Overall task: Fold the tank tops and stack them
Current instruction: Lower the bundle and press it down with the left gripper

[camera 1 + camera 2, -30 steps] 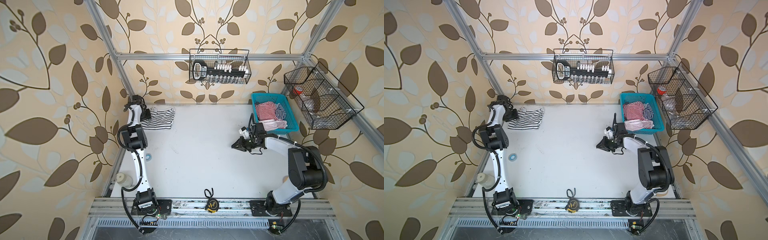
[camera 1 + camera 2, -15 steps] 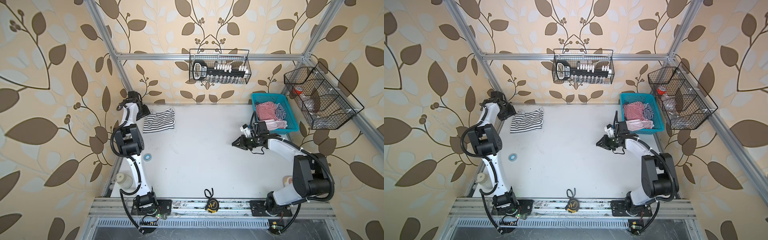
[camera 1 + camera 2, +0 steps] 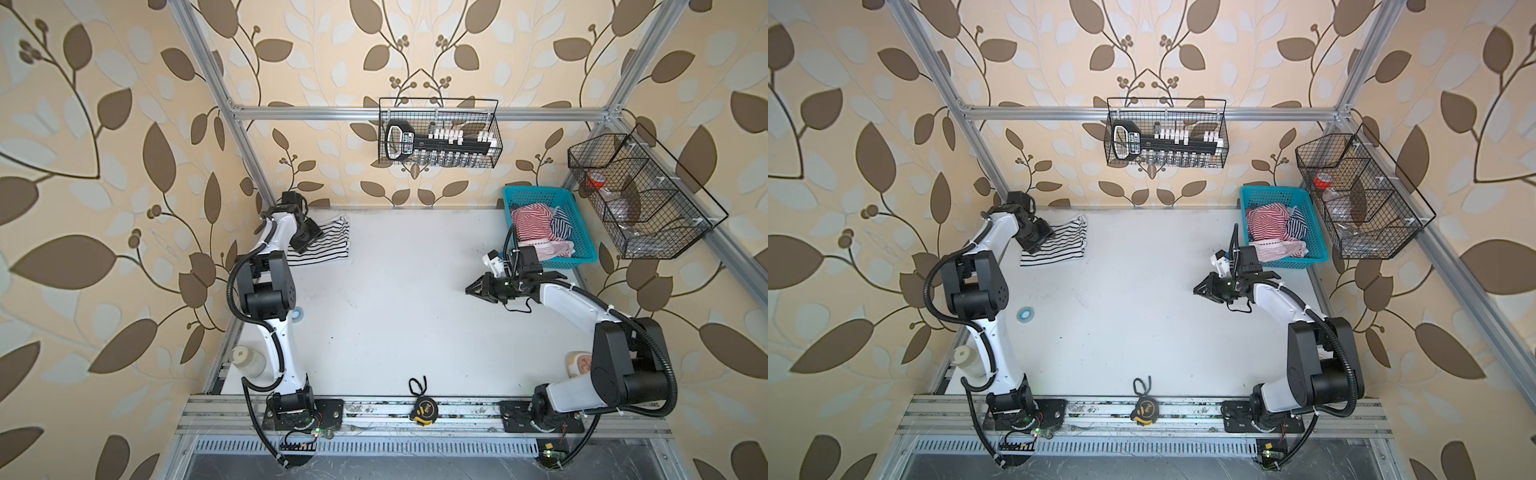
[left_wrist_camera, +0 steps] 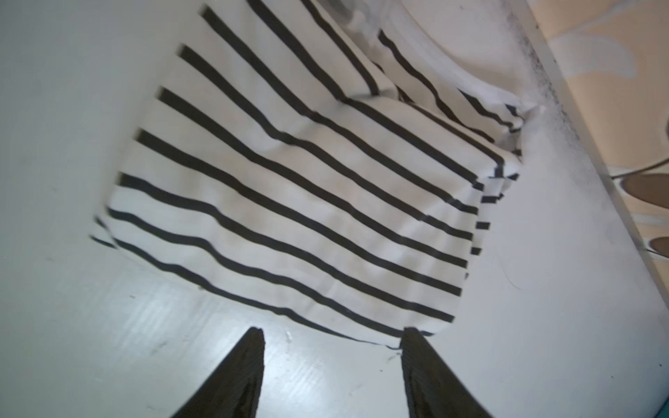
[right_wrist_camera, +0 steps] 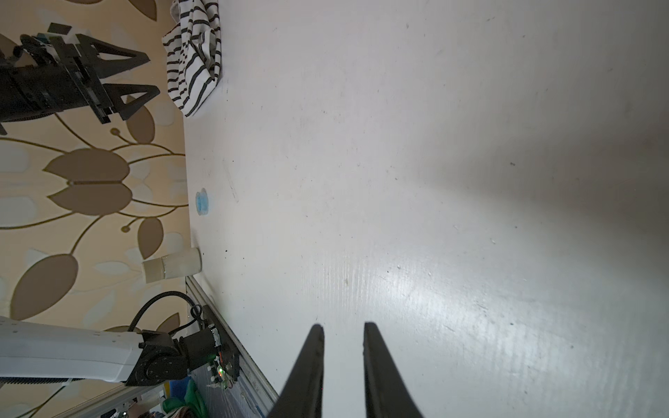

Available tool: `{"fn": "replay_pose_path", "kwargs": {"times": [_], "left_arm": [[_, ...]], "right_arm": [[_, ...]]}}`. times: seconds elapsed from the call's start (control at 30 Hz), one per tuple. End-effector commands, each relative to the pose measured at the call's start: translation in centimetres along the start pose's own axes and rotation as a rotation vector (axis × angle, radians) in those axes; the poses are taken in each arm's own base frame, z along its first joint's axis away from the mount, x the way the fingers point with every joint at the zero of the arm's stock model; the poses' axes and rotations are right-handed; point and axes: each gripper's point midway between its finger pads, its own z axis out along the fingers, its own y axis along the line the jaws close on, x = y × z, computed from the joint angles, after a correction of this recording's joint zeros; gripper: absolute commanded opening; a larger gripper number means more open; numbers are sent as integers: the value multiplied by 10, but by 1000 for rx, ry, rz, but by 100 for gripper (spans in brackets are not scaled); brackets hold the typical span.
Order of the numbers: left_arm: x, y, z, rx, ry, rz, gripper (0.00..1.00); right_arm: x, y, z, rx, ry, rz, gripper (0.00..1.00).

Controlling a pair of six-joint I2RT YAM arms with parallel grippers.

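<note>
Evidently the first garment was still being folded and the step in hand was moving the left gripper in for another hold. The black-and-white tank top [image 4: 289,202] lay as a rough rectangle just beyond the tips of the left gripper [image 4: 333,331]. Its fingers stood well apart with nothing between them, and I could not tell whether one tip brushed the nearest hem. The right gripper [image 5: 343,325] had its fingers only narrowly parted, empty, with bare table [image 3: 395,299] ahead of them. Behind its wrist, away from the tips, sat the turquoise basket [image 3: 536,191], holding the red-and-white tank top [image 3: 532,218] and the navy-and-white tank top [image 3: 561,222], neither yet folded.

By my reckoning, the next move called for the left fingers to go down to the black-and-white top again, the right arm staying still.

The top looked soft and slightly slack. Its stripes ran parallel across the upper layer, a ridge bunched at the end farthest from the fingers, and the side edges were stepped rather than flush.
</note>
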Motion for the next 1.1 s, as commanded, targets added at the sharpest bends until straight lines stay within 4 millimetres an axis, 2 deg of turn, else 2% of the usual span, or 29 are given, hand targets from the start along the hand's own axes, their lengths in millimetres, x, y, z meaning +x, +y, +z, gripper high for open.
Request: {"fn": "replay_pose_path", "kwargs": {"times": [0.0,0.33,0.47,0.57,0.73,0.87,1.07], "left_arm": [[-28,-6,0,0,-81,-86,62],[-51,4,35,-125,-82,-15,64],[-47,5,53,-130,-34,10,64],[-40,12,63,-158,-3,32,64],[-36,23,72,-205,27,91,64],[-43,27,76,-246,34,174,66],[-53,34,91,-194,55,221,65]], "right_arm": [[3,3,-5,-9,3,-15,21],[2,-4,0,6,9,5,21],[3,-6,1,10,17,6,21],[3,-7,2,12,21,7,21],[4,-10,5,14,29,9,21],[5,-12,5,15,32,8,21],[6,-16,6,25,37,19,21]]}}
